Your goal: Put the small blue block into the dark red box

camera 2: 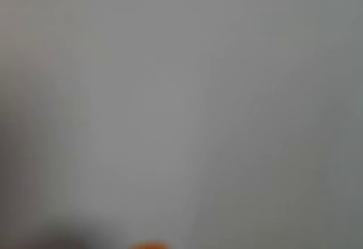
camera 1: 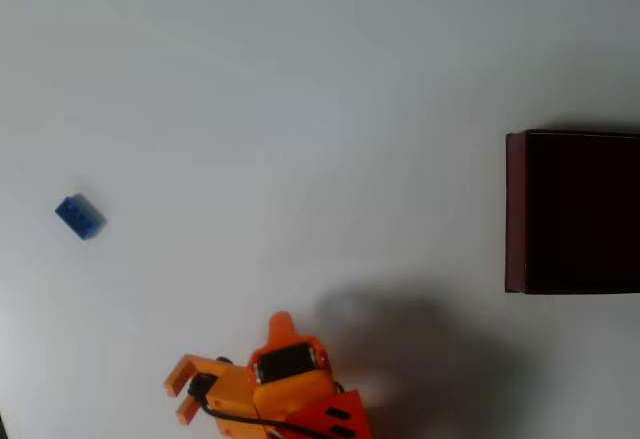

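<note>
In the overhead view the block [camera 1: 79,216] lies at nine o'clock, the box [camera 1: 515,211] at three; the jaws, at seven o'clock, gape empty.

No readable text, label, brand, number or sign anywhere in either view.

Small blue block [camera 1: 79,217] left; dark red box [camera 1: 515,211] right.

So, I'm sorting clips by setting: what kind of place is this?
Probably a robot test bench: a bare white table with an orange gripper, a small blue block and a dark red box.
</note>
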You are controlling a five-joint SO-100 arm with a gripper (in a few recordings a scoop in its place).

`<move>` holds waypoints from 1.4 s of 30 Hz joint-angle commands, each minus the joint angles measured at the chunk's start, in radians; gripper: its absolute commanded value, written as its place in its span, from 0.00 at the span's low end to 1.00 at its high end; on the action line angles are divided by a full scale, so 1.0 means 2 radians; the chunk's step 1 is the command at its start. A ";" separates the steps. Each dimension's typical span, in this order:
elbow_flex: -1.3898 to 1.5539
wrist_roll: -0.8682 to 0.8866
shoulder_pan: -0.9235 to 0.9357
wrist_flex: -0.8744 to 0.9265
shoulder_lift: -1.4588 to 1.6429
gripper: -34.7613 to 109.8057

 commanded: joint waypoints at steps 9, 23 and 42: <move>0.002 0.008 0.005 0.006 0.003 0.24; -0.007 0.063 0.015 0.005 0.003 0.24; -0.149 0.785 -0.198 -0.100 -0.315 0.39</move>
